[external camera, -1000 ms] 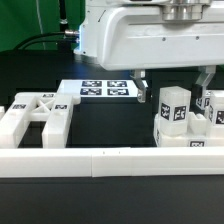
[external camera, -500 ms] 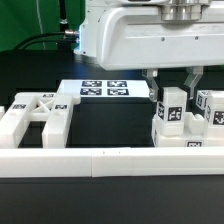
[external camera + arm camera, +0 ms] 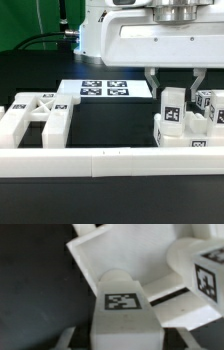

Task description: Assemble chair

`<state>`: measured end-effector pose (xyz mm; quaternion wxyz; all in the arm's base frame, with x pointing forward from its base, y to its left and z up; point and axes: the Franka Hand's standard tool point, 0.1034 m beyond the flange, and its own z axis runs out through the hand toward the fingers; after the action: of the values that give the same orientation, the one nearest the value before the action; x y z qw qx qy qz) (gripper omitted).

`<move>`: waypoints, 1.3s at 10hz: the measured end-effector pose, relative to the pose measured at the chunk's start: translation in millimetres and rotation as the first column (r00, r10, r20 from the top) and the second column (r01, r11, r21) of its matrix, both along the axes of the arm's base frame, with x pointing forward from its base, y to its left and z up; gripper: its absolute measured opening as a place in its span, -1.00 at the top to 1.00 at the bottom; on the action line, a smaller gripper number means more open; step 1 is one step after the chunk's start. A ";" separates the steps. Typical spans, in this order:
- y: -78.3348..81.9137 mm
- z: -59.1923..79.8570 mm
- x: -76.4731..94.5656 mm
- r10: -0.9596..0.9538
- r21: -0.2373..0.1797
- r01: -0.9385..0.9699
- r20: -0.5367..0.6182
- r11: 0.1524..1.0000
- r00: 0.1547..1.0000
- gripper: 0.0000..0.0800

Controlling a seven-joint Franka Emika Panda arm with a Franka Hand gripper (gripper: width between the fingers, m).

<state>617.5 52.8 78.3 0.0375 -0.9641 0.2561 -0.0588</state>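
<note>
My gripper [image 3: 172, 82] hangs over the cluster of white chair parts at the exterior view's right. It is closed on an upright square post [image 3: 172, 110] with a tag on its face. The fingers [image 3: 151, 82] stand on either side of the post's top. In the wrist view the post [image 3: 122, 301] fills the space between the two fingers [image 3: 68, 338]. The gripper [image 3: 130, 341] holds the post. More tagged white pieces [image 3: 207, 106] stand beside the post. The flat X-braced panel [image 3: 35, 112] lies at the exterior view's left.
The long low white border rail [image 3: 100, 160] runs along the front. The marker board [image 3: 105, 89] lies flat behind the middle. Black table surface [image 3: 110, 125] shows between the X-braced panel and the right cluster. A green backdrop and cables are at the back left.
The gripper has shifted slightly toward the exterior view's right. Its fingers now sit closer in on both sides of the post. The post has turned.
</note>
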 end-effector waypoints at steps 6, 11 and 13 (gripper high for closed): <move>2.1 -0.7 0.4 -0.367 0.034 0.368 -0.023 0.929 0.930 0.14; -3.9 0.1 1.1 0.070 -0.026 -0.070 0.000 0.997 0.998 -0.62; -5.0 1.5 2.2 0.269 -0.053 -0.269 0.002 0.962 0.963 -0.62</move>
<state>619.7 47.8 79.7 0.0210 -0.9903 0.1210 -0.0645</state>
